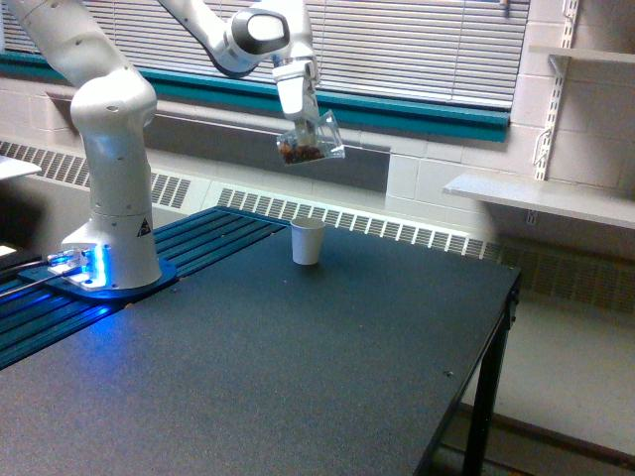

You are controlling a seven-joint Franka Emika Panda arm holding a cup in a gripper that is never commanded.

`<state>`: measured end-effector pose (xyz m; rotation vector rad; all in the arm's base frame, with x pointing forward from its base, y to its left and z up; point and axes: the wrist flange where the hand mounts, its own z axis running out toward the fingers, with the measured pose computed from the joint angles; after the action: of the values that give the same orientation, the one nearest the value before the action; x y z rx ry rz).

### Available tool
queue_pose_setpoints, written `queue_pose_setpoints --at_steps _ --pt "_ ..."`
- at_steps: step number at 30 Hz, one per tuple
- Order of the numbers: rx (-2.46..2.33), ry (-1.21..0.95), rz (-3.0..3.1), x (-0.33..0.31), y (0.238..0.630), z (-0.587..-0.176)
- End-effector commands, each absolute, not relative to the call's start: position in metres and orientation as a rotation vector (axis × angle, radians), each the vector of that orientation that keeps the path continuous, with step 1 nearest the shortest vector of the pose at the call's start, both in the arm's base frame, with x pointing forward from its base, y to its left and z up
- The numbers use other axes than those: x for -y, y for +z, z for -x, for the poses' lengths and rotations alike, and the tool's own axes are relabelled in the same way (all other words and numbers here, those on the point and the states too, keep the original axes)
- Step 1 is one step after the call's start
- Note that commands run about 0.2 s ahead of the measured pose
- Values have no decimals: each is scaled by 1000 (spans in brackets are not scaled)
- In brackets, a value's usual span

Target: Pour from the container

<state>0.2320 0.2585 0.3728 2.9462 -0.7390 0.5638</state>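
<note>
The container (310,141), a small clear plastic cup with brown granular bits at its lower left side, hangs tilted in the air high above the table. My gripper (304,121) is shut on it from the side. Straight below, a little to the exterior view's right of nothing else, the opaque white paper cup (307,241) stands upright on the dark table (298,367). A clear gap of air separates the two cups.
The arm's white base (111,228) stands on a blue slatted platform at the exterior view's left. The table edge (476,347) drops off on the right. White wall shelves (536,198) sit beyond it, to the right of the window blinds.
</note>
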Motion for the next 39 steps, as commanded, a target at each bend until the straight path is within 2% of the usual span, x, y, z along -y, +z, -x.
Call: queue_pose_setpoints --at_steps 1,22,39 --pt "771 524 -2947 -262 359 -221" --pt "676 346 -2986 -300 314 -199" --pt "705 312 -2973 -307 301 -184"
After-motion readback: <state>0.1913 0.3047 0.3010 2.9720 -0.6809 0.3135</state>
